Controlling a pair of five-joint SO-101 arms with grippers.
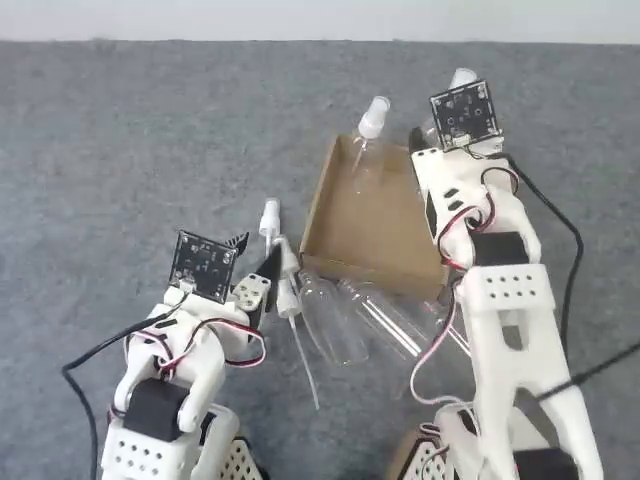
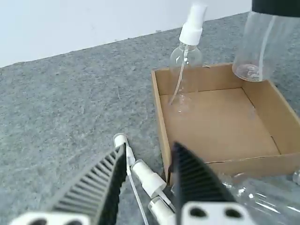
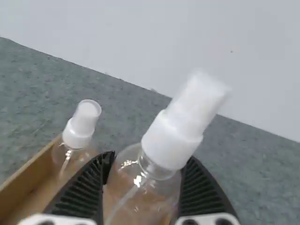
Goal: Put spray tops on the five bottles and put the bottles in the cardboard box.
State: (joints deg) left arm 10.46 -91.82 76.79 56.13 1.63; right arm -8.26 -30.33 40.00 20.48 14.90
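The open cardboard box (image 1: pixel 375 225) (image 2: pixel 220 126) lies mid-table. One clear bottle with a white spray top (image 1: pixel 372 135) (image 2: pixel 185 54) (image 3: pixel 78 129) stands in its far left corner. My right gripper (image 1: pixel 447 135) (image 3: pixel 147 168) is shut on a second topped bottle (image 1: pixel 458 82) (image 2: pixel 262 42) (image 3: pixel 180 126), held upright over the box's far right corner. My left gripper (image 1: pixel 272 268) (image 2: pixel 146 171) is open just above loose spray tops (image 1: pixel 270 215) (image 2: pixel 149 177) beside the box's near left corner. Three uncapped bottles (image 1: pixel 330 318) (image 2: pixel 262 194) lie in front of the box.
Grey carpet (image 1: pixel 130 150) covers the table, with free room to the left and behind the box. A loose spray top's thin tube (image 1: pixel 305 365) trails toward the front. The right arm's body (image 1: pixel 505 290) stands along the box's right side.
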